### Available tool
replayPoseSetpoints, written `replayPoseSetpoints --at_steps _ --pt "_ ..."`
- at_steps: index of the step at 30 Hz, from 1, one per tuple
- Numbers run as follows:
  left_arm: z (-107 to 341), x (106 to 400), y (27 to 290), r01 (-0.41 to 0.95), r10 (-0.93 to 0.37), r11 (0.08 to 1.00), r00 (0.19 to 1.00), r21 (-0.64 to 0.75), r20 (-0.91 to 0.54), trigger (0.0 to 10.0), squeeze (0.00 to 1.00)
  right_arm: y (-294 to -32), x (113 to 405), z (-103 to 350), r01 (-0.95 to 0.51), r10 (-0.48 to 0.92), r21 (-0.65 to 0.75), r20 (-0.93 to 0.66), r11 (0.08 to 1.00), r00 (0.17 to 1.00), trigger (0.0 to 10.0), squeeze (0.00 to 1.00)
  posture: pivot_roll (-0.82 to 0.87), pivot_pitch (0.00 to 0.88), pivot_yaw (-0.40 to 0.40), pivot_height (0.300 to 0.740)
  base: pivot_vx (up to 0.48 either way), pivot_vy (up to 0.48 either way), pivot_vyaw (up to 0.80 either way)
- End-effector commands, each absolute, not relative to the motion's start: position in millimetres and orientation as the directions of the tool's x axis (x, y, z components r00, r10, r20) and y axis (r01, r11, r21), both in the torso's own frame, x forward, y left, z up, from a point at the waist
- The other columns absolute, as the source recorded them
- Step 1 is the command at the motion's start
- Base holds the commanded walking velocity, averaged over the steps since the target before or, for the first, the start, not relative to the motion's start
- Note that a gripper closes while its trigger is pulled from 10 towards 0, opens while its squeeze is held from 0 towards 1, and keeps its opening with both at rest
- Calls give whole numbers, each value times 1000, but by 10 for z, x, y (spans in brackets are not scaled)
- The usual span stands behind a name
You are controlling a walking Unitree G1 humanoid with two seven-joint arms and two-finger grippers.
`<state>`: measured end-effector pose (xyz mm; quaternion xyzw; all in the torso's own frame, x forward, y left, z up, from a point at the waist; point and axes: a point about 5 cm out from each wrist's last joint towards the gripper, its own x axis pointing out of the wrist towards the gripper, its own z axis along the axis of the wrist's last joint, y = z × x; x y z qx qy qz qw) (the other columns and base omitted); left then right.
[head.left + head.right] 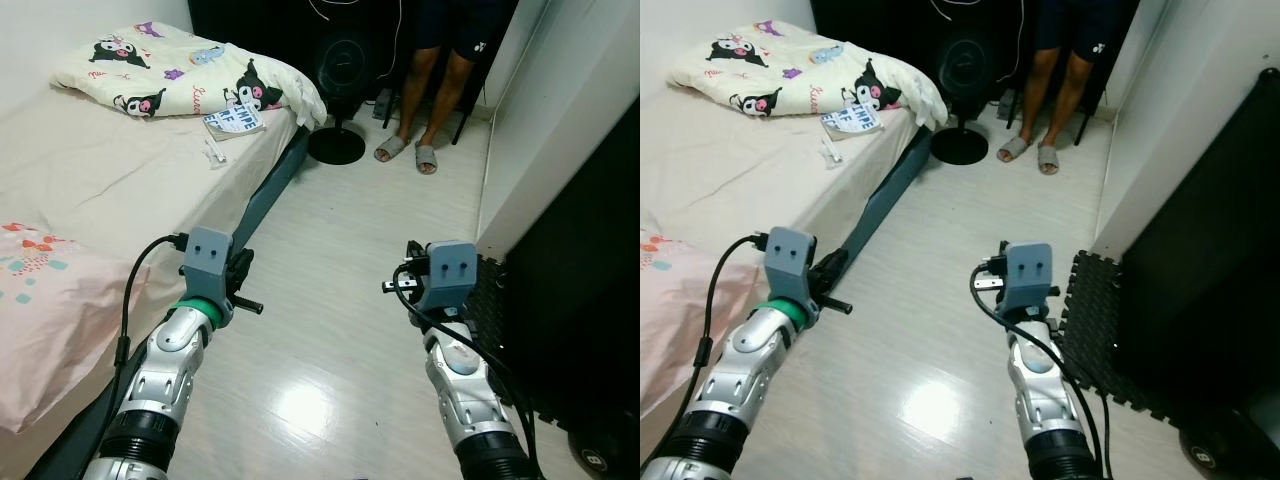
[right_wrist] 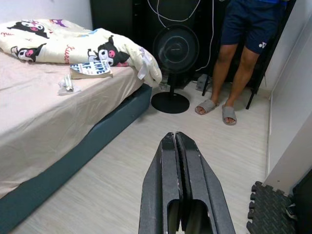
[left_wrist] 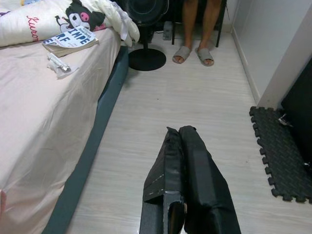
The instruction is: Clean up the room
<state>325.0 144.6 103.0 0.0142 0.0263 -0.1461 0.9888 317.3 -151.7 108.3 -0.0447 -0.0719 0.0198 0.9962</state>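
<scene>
Book (image 2: 90, 69) lettered "IMPE" on bed (image 1: 120, 190), both pincers (image 3: 183, 134) (image 2: 174, 138) pressed together, empty

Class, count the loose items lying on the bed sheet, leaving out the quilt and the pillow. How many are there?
2: a book lying against the quilt's edge, and a small crumpled wrapper just beside it, nearer the robot. More may be hidden under the quilt.

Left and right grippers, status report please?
Left gripper and right gripper shut, empty. Paperback book on bed. Person beside black floor fan.
</scene>
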Motion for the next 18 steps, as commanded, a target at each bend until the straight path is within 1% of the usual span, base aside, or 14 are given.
replayPoseSetpoints --at_steps 1,2,4,5,7,8,10,11,14,15,18 --pt "846 3191 1505 291 -283 955 951 51 -122 10000 0 -1564 3169 982 -37 50 -122 100 992 994 10000 0 -16 4 57 740 0 0 0" --pt "846 3191 1505 291 -283 955 951 51 -122 10000 0 -1564 3169 982 -37 50 -122 100 992 994 10000 0 -16 4 57 740 0 0 0" --pt "692 3133 1555 311 -289 944 940 112 -182 10000 0 -1643 3146 825 -56 63 -192 30 980 998 10000 0 -9 0 54 740 0 0 0" --pt "692 3133 1555 311 -289 944 940 112 -182 10000 0 -1643 3146 825 -56 63 -192 30 980 998 10000 0 -9 0 54 740 0 0 0" --pt "556 3046 1611 327 -291 936 927 131 -235 10000 0 -1645 3093 681 -130 125 -277 -38 952 991 10000 0 2 3 50 740 0 0 0" --pt "556 3046 1611 327 -291 936 927 131 -235 10000 0 -1645 3093 681 -130 125 -277 -38 952 991 10000 0 2 3 50 740 0 0 0" --pt "425 2937 1652 362 -311 921 906 144 -288 10000 0 -1540 3064 611 -233 218 -277 -85 932 972 10000 0 9 6 41 740 0 0 0" --pt "425 2937 1652 362 -311 921 906 144 -288 10000 0 -1540 3064 611 -233 218 -277 -85 932 972 10000 0 9 6 41 740 0 0 0" --pt "301 2805 1641 460 -383 871 857 176 -343 10000 0 -1344 3031 555 -390 366 -242 -138 889 920 10000 0 16 8 38 740 0 0 0" --pt "301 2805 1641 460 -383 871 857 176 -343 10000 0 -1344 3031 555 -390 366 -242 -138 889 920 10000 0 16 8 38 740 0 0 0" --pt "275 2773 1632 508 -420 835 835 209 -355 10000 0 -1269 3013 528 -461 434 -234 -161 856 887 10000 0 17 8 38 740 0 0 0"
